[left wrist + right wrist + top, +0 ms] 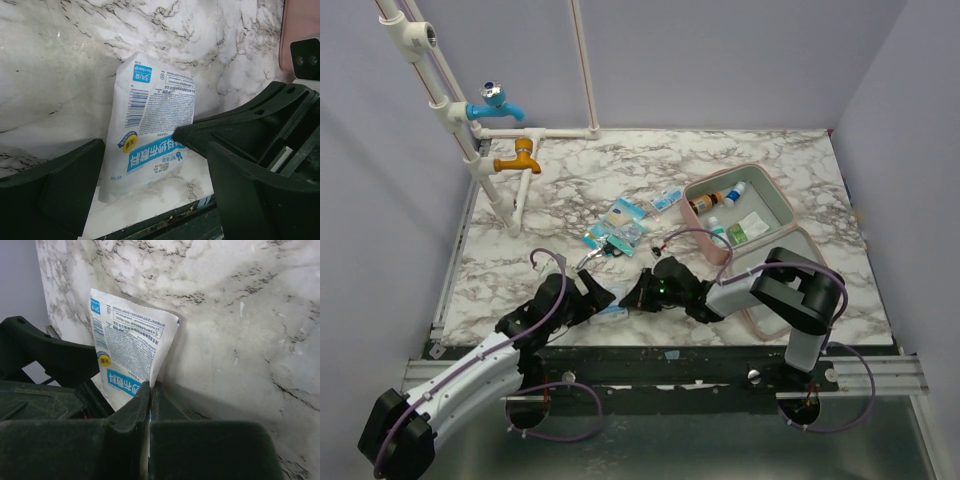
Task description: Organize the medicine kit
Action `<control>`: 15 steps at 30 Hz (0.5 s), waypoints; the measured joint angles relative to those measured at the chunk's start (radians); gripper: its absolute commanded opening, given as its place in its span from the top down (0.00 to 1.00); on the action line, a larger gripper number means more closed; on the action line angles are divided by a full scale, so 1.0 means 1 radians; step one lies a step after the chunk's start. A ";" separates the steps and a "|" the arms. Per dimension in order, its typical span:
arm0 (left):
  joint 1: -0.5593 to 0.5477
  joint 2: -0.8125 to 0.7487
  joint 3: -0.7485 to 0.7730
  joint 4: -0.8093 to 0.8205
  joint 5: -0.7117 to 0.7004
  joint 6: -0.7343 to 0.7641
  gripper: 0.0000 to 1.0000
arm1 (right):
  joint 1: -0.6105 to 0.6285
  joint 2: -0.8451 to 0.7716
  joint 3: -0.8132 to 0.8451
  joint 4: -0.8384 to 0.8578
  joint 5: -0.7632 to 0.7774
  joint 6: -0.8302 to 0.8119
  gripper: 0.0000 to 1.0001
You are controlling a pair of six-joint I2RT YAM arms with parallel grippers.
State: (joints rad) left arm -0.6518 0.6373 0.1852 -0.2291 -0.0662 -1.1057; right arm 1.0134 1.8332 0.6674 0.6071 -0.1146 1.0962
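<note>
Closed tight in the right wrist view, the right pincer [149, 390] nips the right edge of a blue-and-white sachet [131, 347] on the marble surface [240, 315]. The left wrist view shows the left pincer [137, 145] spread open, with that sachet between its fingers [55, 195]. Only the top view takes in the whole medicine kit [772, 203], lying open at the right of the surface with small bottles [720, 197] in its far half and the right arm [790, 290] crossing over its near half. Loose sachets [625, 215] lie to its left, and a blue tap [495, 105] stands at the far left.
</note>
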 measured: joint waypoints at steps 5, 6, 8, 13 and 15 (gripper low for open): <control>0.003 0.018 -0.001 0.030 0.039 0.021 0.14 | 0.000 -0.061 -0.049 -0.016 0.035 -0.008 0.99; 0.003 0.018 -0.001 0.034 0.046 0.025 0.14 | 0.000 -0.085 -0.059 -0.029 0.048 -0.016 0.99; 0.003 0.016 -0.001 0.037 0.056 0.032 0.13 | 0.000 -0.148 -0.080 -0.060 0.078 -0.032 0.99; 0.004 -0.014 0.005 0.018 0.061 0.050 0.13 | 0.001 -0.347 -0.107 -0.166 0.156 -0.080 0.99; 0.005 -0.031 0.021 0.003 0.058 0.058 0.13 | 0.001 -0.431 -0.106 -0.218 0.193 -0.103 0.99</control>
State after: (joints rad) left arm -0.6472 0.6060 0.2066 -0.2260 -0.0078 -1.0477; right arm 1.0145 1.4017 0.5613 0.3893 0.0784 0.9928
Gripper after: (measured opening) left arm 0.870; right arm 0.012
